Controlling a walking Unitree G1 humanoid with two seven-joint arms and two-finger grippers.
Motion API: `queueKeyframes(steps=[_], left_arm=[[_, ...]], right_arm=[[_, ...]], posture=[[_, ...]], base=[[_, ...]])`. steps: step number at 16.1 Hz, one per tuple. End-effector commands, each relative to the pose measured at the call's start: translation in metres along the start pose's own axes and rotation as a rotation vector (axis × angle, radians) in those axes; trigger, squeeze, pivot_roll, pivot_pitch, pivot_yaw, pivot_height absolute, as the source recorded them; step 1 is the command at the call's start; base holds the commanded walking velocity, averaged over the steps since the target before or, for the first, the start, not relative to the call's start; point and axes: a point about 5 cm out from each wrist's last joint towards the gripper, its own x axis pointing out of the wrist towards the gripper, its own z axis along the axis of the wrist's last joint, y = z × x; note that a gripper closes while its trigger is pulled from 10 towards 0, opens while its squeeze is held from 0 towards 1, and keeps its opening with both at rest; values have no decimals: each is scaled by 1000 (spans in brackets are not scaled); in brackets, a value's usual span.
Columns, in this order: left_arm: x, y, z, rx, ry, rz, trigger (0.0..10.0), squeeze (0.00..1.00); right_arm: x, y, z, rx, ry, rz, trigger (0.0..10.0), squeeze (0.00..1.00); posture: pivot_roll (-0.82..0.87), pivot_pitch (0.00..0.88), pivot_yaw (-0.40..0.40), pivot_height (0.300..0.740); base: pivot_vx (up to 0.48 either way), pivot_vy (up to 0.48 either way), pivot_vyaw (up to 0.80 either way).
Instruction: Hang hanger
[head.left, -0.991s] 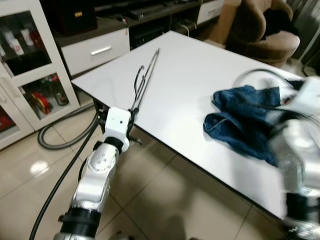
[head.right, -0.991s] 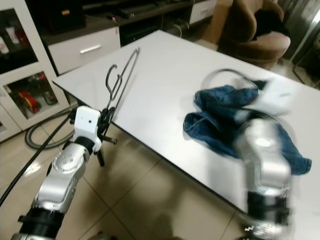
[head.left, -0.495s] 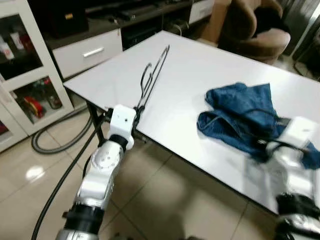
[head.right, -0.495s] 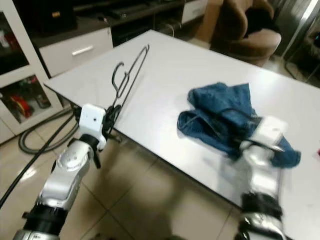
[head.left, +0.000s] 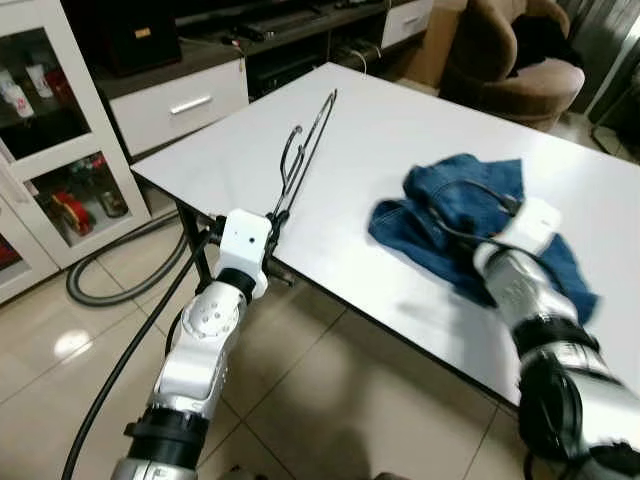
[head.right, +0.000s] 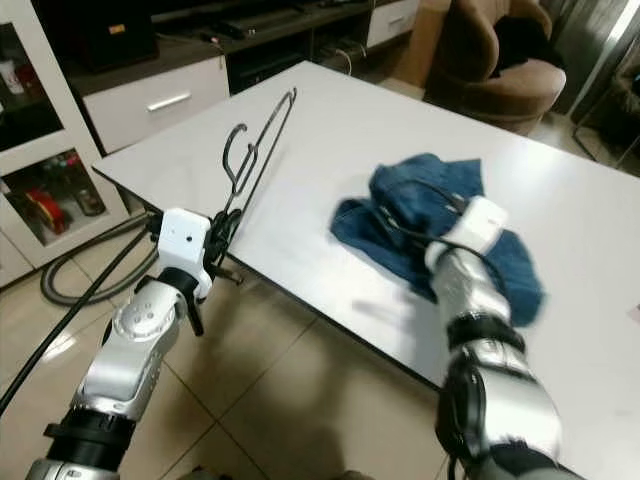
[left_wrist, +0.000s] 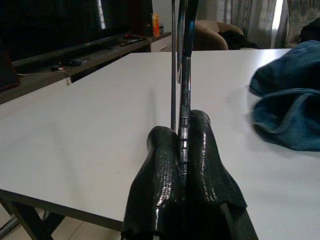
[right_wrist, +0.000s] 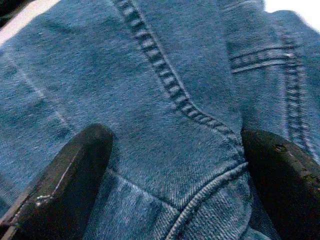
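One wire hanger (head.left: 300, 160) was pinched in the left gripper (left_wrist: 182, 150) over the white table (head.left: 400, 120), while the right gripper (right_wrist: 175, 165), fingers spread, pressed into one denim garment (head.left: 450, 215).

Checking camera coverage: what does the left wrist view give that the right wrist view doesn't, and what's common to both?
Left wrist view: the left gripper shut on the thin metal hanger, which runs out over the white table, with a TV cabinet and a brown armchair behind.

Right wrist view: close denim seams, with the right gripper spread open, one finger on each side of a fold.

Both: the blue jeans, lying to one side in the left wrist view.
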Motion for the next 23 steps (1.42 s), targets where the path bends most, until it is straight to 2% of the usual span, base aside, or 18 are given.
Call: queueKeyframes(steps=[1,3,5,6,8,11,13,14,15,16,17,18,20,22,23], left_arm=[[1,-1,4,4,-15,3,10000,0],[1,1,4,5,-12,8,10000,0],[1,1,4,7,-11,12,10000,0],[1,1,4,8,-12,12,10000,0],[1,2,5,6,-16,15,10000,0],[-1,1,4,-15,-20,23,10000,0],[-4,-5,2,-20,-18,7,10000,0],[-6,-3,1,-27,-15,8,10000,0],[-7,-2,0,-29,-11,9,10000,0],[-10,1,-2,-35,-4,11,10000,0],[-13,3,-5,-31,1,10,10000,0],[-17,6,-7,-27,3,9,10000,0],[-25,11,-9,-19,-7,-10,10000,0],[-27,14,-10,-28,-12,-11,10000,0],[-24,12,-9,-43,-21,-13,10000,0]], right_arm=[[2,14,2,27,0,54,10000,0],[4,37,3,40,5,137,10000,0],[4,55,1,-2,3,207,10000,0],[4,54,3,-30,-9,202,10000,0],[3,51,17,-158,-114,183,10000,0],[-9,37,43,-357,-401,111,10000,0],[-30,17,37,-460,-515,-1,10000,0],[-51,10,36,-509,-615,-25,10000,0],[-62,6,37,-537,-666,-35,10000,0],[-86,0,36,-583,-745,-30,10000,0],[-102,-3,32,-635,-790,-12,10000,0],[-112,-8,24,-691,-786,-3,10000,0],[-114,-31,2,-672,-655,-43,10000,0],[-111,-32,-12,-666,-585,-24,10000,0],[-100,-29,-20,-647,-524,-17,10000,0]], posture=[[-18,0,-26,740],[-9,0,-29,740],[-4,0,-28,740],[-4,0,-28,740],[-8,0,-33,740],[-27,0,-34,740],[-40,0,-27,740],[-47,0,-22,740],[-47,0,-22,740],[-56,4,-16,740],[-59,0,-12,740],[-60,0,-11,740],[-54,0,-12,740],[-52,0,-13,740],[-45,0,-19,740]], base=[[0,0,0],[0,0,0],[0,0,0],[0,0,0],[0,0,0],[0,0,0],[0,0,0],[0,0,0],[0,0,0],[0,0,0],[0,0,0],[0,0,0],[0,0,0],[0,0,0],[0,0,-769]])
